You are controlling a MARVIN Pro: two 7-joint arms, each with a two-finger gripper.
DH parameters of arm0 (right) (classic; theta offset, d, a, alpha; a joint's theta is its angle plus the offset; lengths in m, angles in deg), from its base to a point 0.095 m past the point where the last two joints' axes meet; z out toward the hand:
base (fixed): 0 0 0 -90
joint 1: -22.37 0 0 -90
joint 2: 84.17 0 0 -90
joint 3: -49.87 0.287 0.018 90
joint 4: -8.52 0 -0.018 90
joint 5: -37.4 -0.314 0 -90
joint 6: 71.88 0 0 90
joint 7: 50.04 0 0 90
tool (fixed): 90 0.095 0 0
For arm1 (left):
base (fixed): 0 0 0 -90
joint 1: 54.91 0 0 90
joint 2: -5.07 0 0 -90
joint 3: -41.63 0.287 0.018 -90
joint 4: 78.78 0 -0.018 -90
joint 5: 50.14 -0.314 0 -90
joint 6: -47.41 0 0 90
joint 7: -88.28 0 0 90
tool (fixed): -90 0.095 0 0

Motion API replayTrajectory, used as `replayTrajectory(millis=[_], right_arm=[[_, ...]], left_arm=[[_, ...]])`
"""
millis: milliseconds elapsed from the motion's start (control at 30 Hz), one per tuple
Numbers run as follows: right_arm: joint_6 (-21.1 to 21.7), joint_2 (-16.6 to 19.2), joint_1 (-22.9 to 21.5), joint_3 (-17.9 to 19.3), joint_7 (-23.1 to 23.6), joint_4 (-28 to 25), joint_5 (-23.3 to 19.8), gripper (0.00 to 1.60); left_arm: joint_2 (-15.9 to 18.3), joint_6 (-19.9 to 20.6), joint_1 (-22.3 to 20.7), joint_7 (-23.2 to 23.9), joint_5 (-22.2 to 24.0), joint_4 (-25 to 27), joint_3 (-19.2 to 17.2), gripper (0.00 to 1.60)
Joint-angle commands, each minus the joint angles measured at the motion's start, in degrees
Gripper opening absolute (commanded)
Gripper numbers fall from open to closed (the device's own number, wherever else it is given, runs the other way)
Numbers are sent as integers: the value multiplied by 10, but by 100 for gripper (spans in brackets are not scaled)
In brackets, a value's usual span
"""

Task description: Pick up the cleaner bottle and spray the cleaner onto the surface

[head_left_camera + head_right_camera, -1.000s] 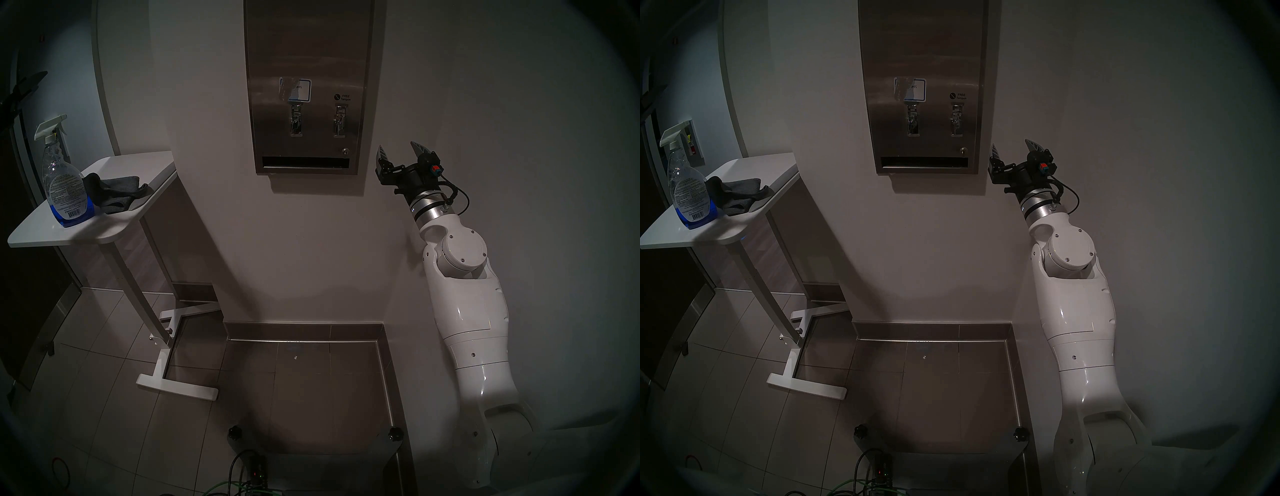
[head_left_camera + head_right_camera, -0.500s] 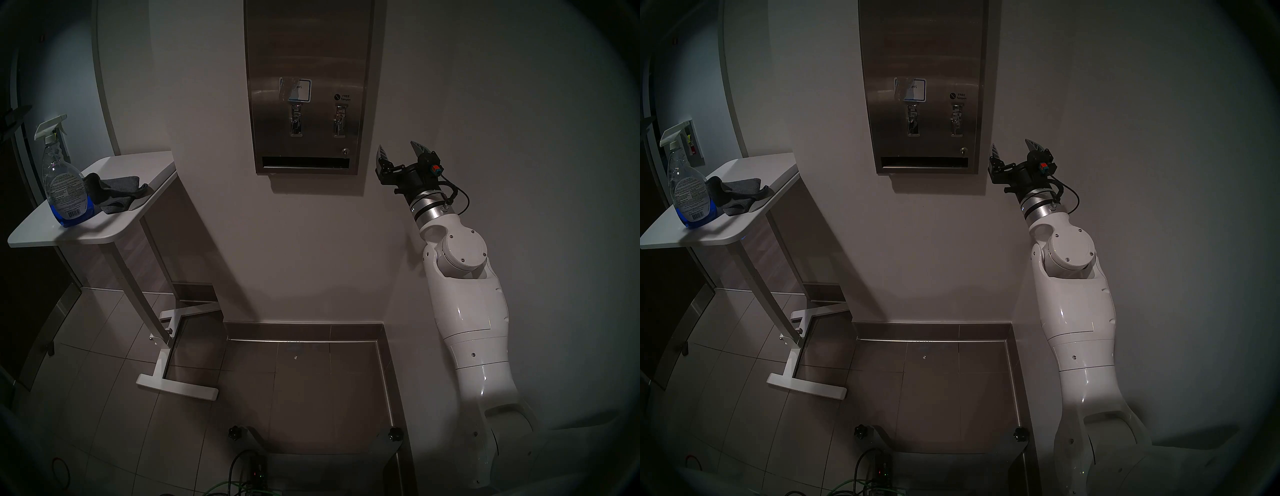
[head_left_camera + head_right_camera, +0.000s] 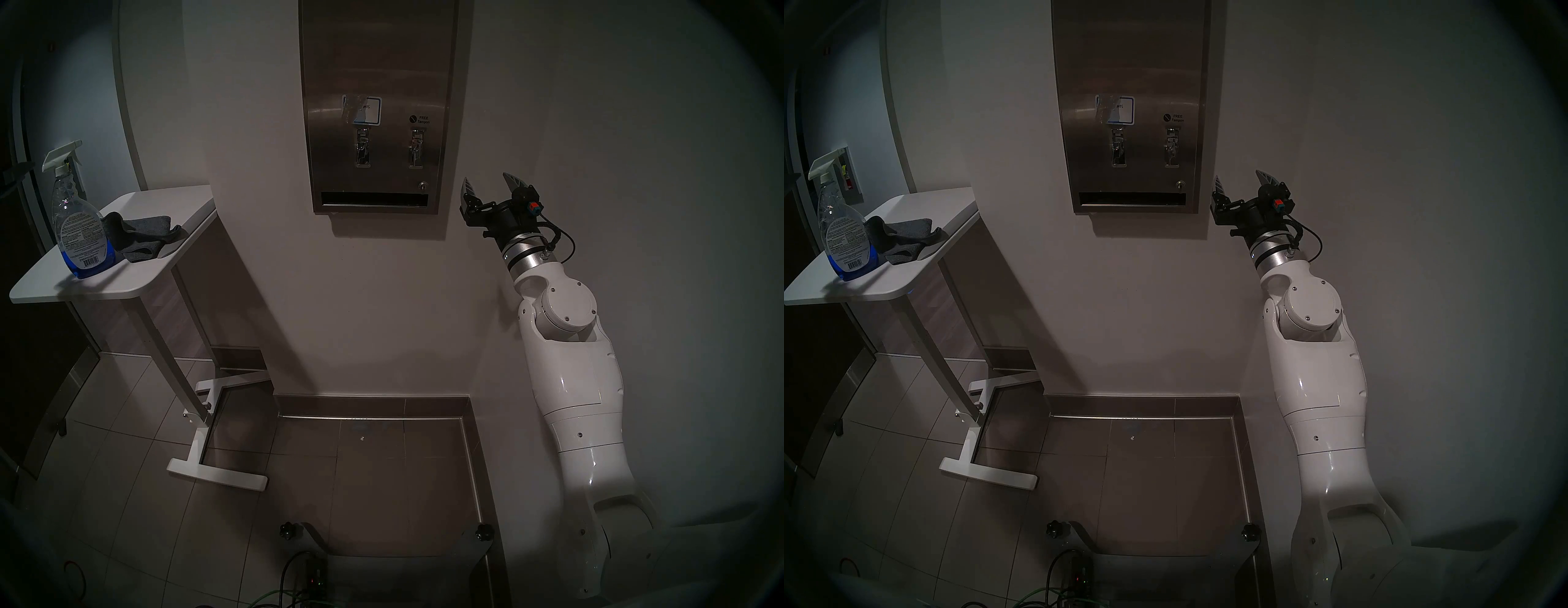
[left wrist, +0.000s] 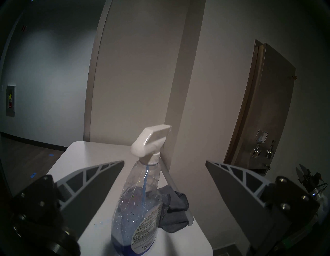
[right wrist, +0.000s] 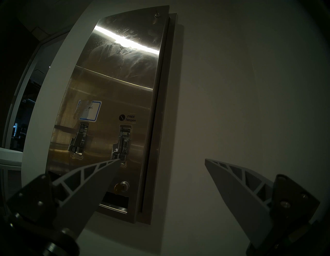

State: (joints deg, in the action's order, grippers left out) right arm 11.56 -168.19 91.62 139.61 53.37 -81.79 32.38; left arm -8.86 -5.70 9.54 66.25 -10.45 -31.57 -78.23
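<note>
The cleaner bottle point(image 3: 80, 229) stands upright on the near left part of a white side table point(image 3: 169, 199). It is clear plastic with a white spray head, and the blue cleaner point(image 3: 111, 254) fills its base. In the left wrist view the bottle point(image 4: 139, 205) stands ahead, between my open left gripper's point(image 4: 164, 161) fingers and untouched. The steel dispenser front point(image 3: 377, 63) hangs on the wall, also seen in the right wrist view point(image 5: 114, 93). My right gripper point(image 3: 485, 178) is open and empty, just right of the dispenser's lower corner.
A crumpled grey cloth point(image 3: 140, 237) lies on the table right behind the bottle. The table's white leg and foot point(image 3: 216, 475) stand on the tiled floor. Cables lie at the bottom by my base point(image 3: 305, 586).
At the head view's far left edge, the dark shape of my left gripper has moved down to about the bottle head's height. The bottle and my right arm have not moved.
</note>
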Motion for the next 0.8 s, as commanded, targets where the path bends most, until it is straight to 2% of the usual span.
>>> replayTrajectory(millis=[0, 133, 233, 333, 367, 400, 667, 767], right_arm=[[-5, -1, -18, -1, 2, -21, -2, 160], [-5, -1, -18, -1, 2, -22, -2, 160], [-5, -1, -18, -1, 2, -22, -2, 160], [-5, -1, -18, -1, 2, -22, -2, 160], [-5, -1, -18, -1, 2, -22, -2, 160], [-5, -1, -18, -1, 2, -22, -2, 160], [-5, -1, -18, -1, 2, -23, -2, 160], [-5, -1, -18, -1, 2, -23, -2, 160]], left_arm=[[33, -35, 14, 62, 15, -7, 7, 160], [36, -64, 22, 84, 13, -23, 21, 160], [32, -105, 20, 106, 6, -37, 29, 160], [27, -128, 16, 117, 0, -43, 36, 160], [24, -148, 14, 121, -1, -49, 40, 160], [22, -146, 11, 123, -4, -50, 41, 160], [10, -236, -13, 112, -4, -75, 63, 160], [8, -256, -25, 102, -4, -82, 71, 160]])
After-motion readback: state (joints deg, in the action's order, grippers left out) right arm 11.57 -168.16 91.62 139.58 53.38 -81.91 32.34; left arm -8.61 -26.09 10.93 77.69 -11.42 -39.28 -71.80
